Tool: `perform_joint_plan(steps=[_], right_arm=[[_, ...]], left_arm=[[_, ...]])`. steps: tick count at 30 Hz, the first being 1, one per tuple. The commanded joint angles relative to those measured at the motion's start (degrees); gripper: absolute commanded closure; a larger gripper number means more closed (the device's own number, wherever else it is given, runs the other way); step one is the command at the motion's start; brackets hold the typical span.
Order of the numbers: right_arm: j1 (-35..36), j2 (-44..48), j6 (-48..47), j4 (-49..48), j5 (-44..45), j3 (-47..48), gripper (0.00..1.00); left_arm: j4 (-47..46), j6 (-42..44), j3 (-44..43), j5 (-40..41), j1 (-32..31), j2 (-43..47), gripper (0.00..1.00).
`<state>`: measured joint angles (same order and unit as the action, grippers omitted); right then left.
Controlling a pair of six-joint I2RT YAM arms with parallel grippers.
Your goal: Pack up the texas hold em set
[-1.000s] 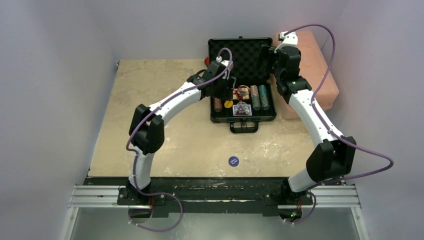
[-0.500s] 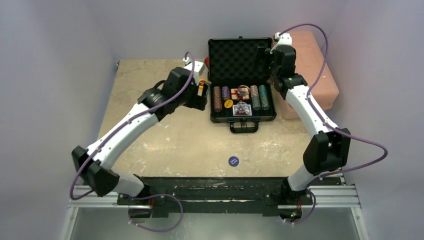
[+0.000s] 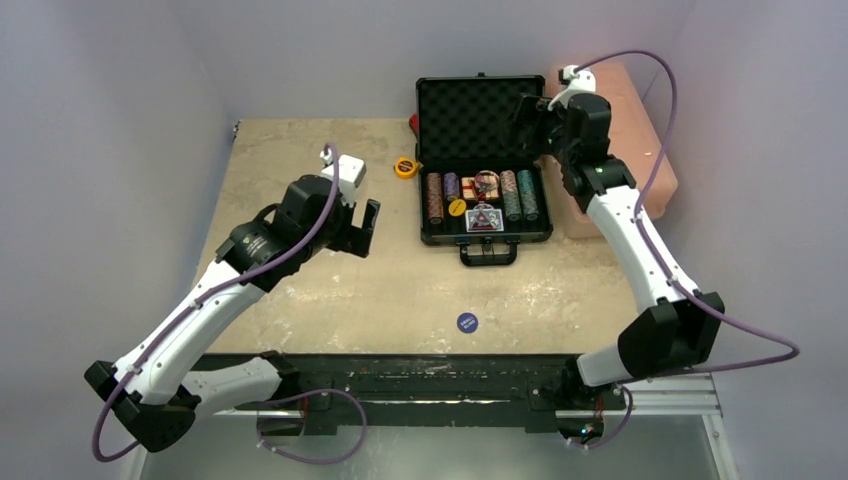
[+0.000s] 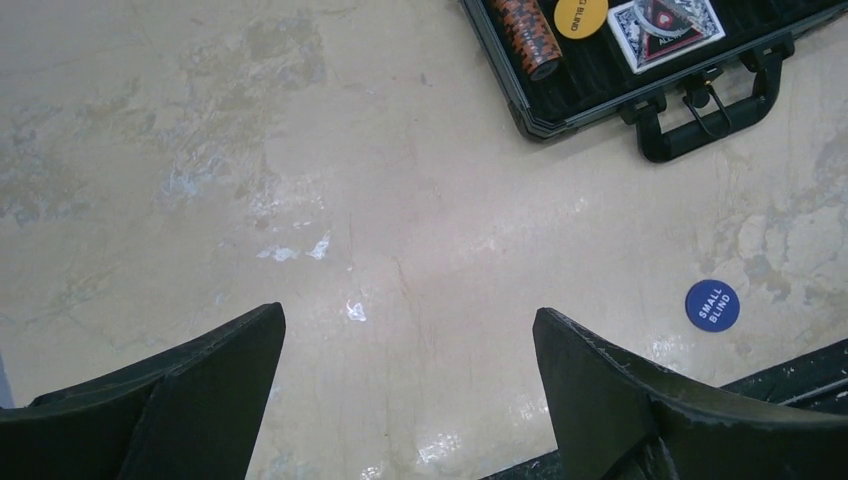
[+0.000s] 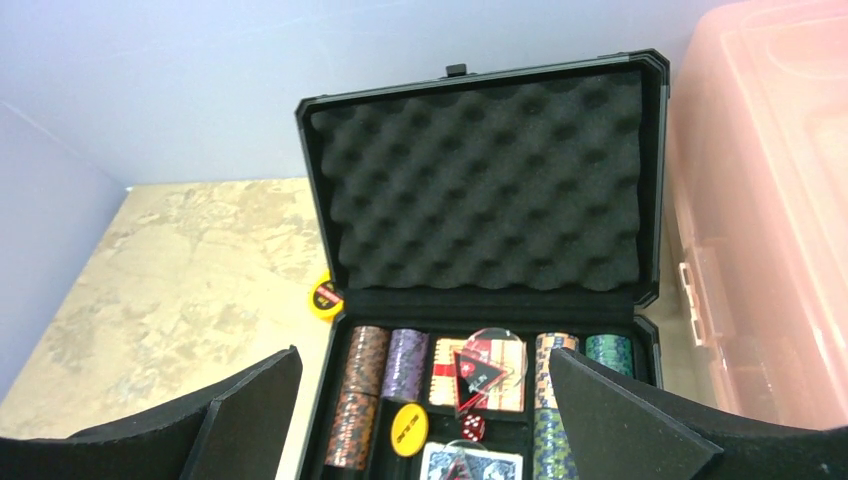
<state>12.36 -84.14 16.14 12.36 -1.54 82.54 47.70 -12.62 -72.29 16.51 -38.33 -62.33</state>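
The black briefcase (image 3: 436, 232) lies open at the table's far middle, its foam-lined lid (image 5: 485, 190) upright. Inside are chip stacks (image 5: 360, 400), two card decks (image 3: 484, 219), a red die and a yellow button (image 5: 409, 428). A blue button (image 4: 712, 304) marked "small blind" lies on the table in front of the case handle (image 4: 712, 105). My left gripper (image 4: 408, 315) hangs open and empty over bare table left of the case (image 3: 365, 232). My right gripper (image 5: 425, 355) is open and empty, high at the lid's right edge (image 3: 525, 125), facing the case.
A pink plastic box (image 5: 770, 220) stands right of the case, against the wall. A yellow tape measure (image 3: 405, 167) lies by the case's left back corner, with a small red thing (image 3: 413, 122) behind it. Walls close in the table's left, back and right.
My left arm has pulled back from the case toward the left and the near side, its jaws spreading wider. The tape measure shows now. The right arm only shifted slightly.
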Motion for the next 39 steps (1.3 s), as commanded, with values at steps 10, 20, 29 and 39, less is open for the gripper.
perform_joint_plan(steps=[10, 20, 29, 39], right_arm=[[3.6, 6.4, 4.6, 14.3, -0.6, -1.5, 0.01], [14.8, 7.3, 8.7, 21.9, 4.9, -7.0, 0.01], [17.7, 13.1, 10.9, 25.0, 4.9, -15.9, 0.01], [19.6, 17.9, 17.3, 24.6, 0.1, -27.6, 0.01]], left_arm=[[-3.3, 2.9, 9.5, 1.3, 0.0, 11.8, 0.04], [-1.7, 2.4, 9.4, 2.5, -0.1, 11.8, 0.05], [-1.8, 2.6, 9.8, 3.0, 0.0, 13.0, 0.05], [-1.8, 2.9, 10.0, 4.7, 0.0, 13.0, 0.05]])
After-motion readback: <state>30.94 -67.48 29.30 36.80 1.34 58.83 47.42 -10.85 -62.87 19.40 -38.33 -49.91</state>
